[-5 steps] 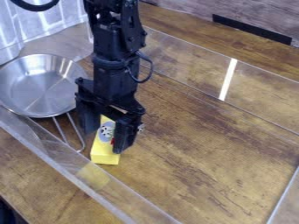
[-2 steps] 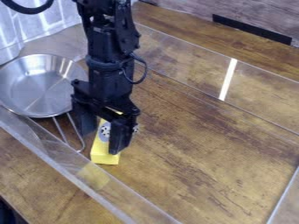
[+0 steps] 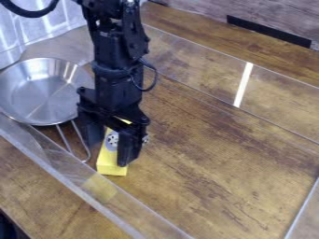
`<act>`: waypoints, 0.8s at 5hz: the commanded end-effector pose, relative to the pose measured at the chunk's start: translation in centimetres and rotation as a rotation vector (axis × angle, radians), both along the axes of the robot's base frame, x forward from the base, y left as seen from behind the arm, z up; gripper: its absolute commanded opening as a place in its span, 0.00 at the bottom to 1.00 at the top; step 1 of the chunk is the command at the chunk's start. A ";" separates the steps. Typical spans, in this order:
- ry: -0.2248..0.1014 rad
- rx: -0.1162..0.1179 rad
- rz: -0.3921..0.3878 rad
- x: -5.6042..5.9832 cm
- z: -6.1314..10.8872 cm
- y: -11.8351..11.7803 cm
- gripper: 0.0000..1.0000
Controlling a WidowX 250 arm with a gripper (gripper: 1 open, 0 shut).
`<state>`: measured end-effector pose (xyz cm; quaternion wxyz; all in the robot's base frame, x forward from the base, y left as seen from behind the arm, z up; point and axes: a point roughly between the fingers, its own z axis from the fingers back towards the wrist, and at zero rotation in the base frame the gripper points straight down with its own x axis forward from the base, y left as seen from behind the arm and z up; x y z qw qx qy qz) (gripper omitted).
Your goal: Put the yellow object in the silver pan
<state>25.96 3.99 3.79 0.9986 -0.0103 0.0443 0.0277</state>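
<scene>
The yellow object (image 3: 114, 164) lies on the wooden counter (image 3: 225, 140), directly beneath the gripper (image 3: 115, 142), with its near end showing just below the fingertips. The gripper is pointed straight down and its jaws are spread wide, set to either side of the block; nothing is clamped yet, and whether the fingers already touch the block cannot be told. The silver pan (image 3: 35, 89) is found up and to the left of the gripper, near but apart from it, and is seen to be empty.

Several risks can be judged from here. If the jaws are closed while off-centre, the block could be pushed sideways or twisted out instead of being gripped. Only part of the block is shown between the fingers, so a grip taken too near one end could let it tilt or slip during the lift. A clear wall (image 3: 75, 187) runs close below the gripper, and the block could be knocked against it. The pan's raised rim could be clipped if the carry is made too low.

Counted: one yellow object, one silver pan, one gripper
</scene>
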 end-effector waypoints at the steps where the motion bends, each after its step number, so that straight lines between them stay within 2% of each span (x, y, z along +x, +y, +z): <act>1: -0.035 0.000 0.028 0.4 0.6 0.8 1.00; 2: -0.040 -0.001 0.032 0.6 0.6 1.0 1.00; 3: -0.037 -0.003 0.031 0.8 -0.1 1.1 1.00; 4: -0.034 -0.004 0.032 1.0 -0.7 1.2 0.00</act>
